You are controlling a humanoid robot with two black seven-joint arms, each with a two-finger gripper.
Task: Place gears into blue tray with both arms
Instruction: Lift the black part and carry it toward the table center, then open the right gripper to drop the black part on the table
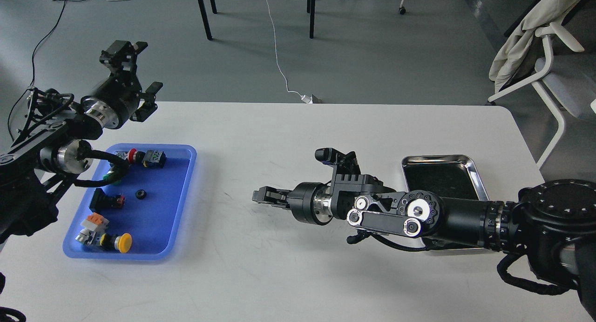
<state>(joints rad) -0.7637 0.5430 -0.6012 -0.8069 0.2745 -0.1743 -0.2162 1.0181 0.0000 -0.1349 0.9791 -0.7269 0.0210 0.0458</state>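
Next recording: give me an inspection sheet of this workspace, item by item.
Surface: white table, bare in the middle.
Job's things: blue tray at left; one gear lies in it; second gear not seen.
Clutter: push-button switches in the blue tray, one with a yellow cap; steel tray at right, partly behind the right arm.
Grippers: left gripper raised beyond the blue tray, fingers apart; right gripper low over the table, shut or open unclear.
Cables: white cable on the floor.
Surroundings: grey floor, chair with draped cloth.

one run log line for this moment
left gripper: open, raised beyond blue tray | right gripper: cannot tell, over table | gear: in tray
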